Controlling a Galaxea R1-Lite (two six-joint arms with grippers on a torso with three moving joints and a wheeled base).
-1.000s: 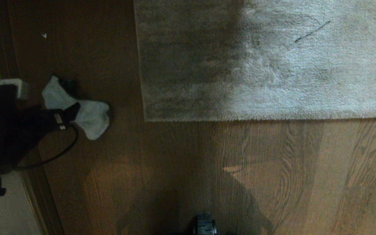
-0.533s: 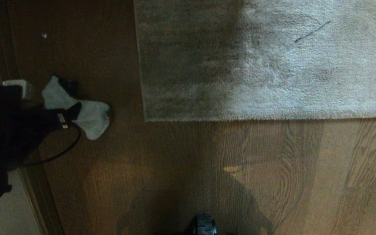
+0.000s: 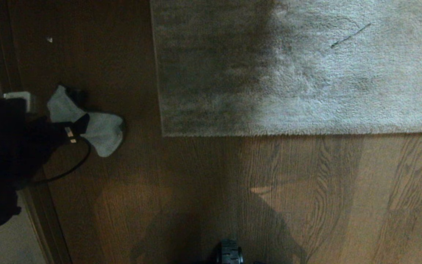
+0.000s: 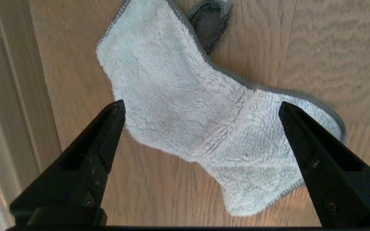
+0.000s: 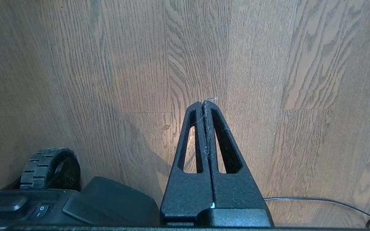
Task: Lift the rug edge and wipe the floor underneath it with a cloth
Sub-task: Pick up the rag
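Left pincer [image 4: 201, 107] spread above cloth [image 4: 185, 106]; no readable writing.

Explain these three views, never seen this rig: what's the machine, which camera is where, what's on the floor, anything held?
A wheeled two-armed robot. One view looks down from its head; the others sit on each wrist, behind the jaws. On the brown wood floor lie a grey-beige rug, its edge flat, and left of it a pale cloth. The left gripper hangs over the cloth, jaws wide open on either side. The right gripper is shut beside the base, over bare floor. Nothing is held.
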